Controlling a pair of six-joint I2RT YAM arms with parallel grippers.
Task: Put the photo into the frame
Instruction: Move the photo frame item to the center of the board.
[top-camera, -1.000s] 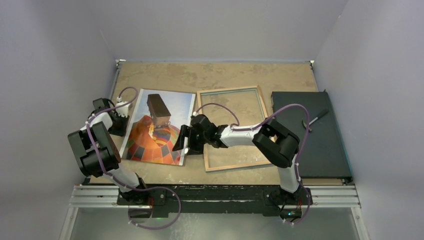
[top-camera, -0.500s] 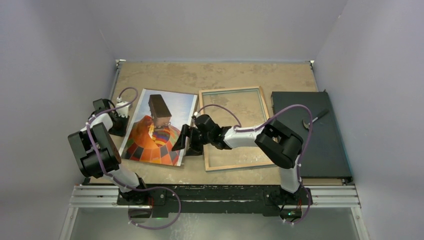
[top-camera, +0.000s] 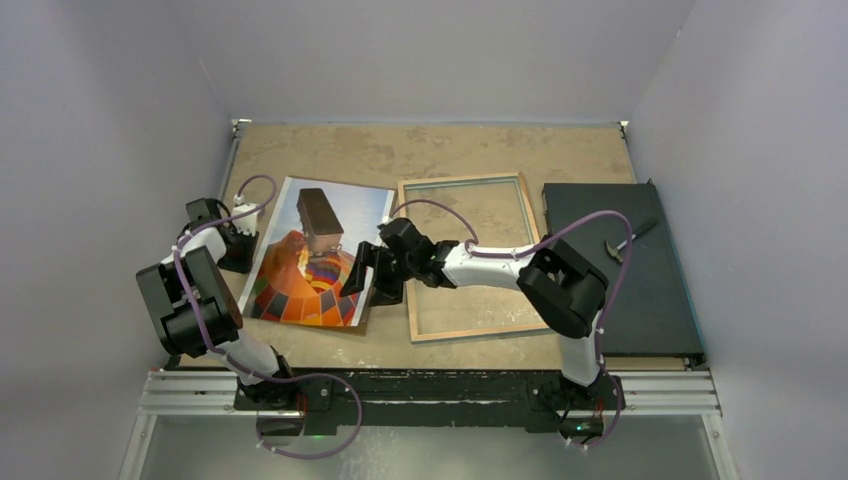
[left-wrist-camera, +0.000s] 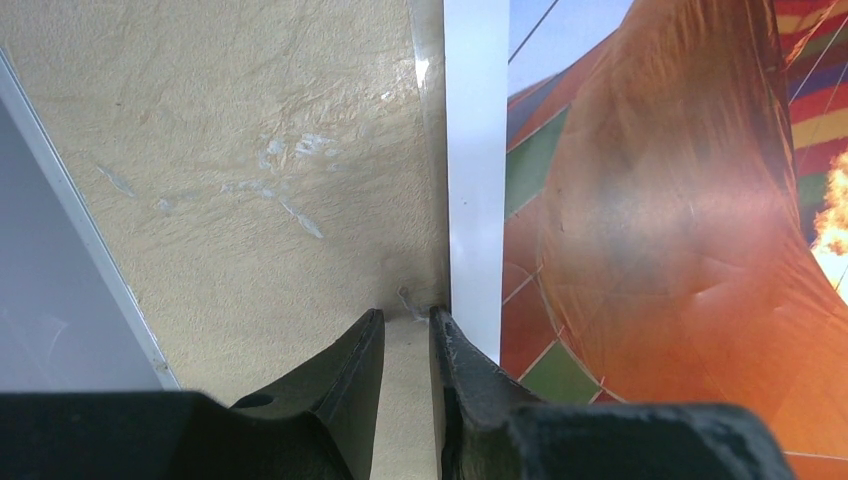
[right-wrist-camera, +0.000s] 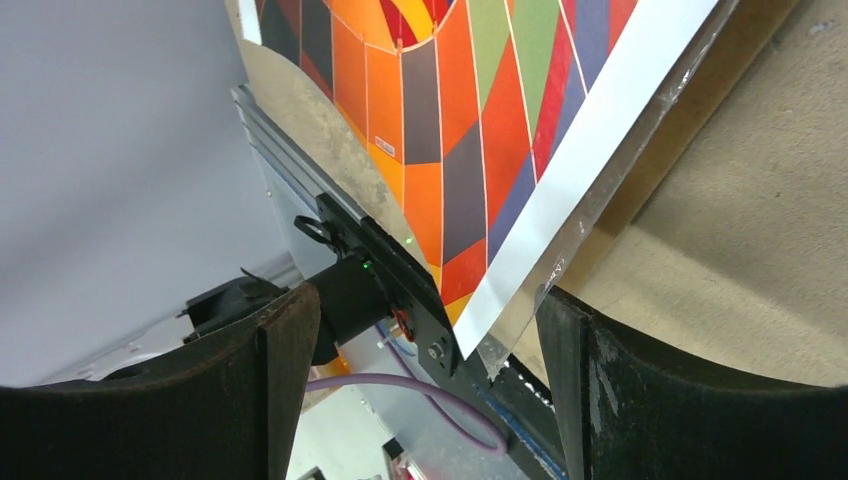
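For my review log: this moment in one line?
photo outside frame | left claw slightly open at its left edge | right claw open around its corner

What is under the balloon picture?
The photo lies on a brown board on the tan table. A thin clear edge peeks out beneath its white border, by the open right gripper. The board's edge shows under it too; the rest of the board is hidden by the photo itself.
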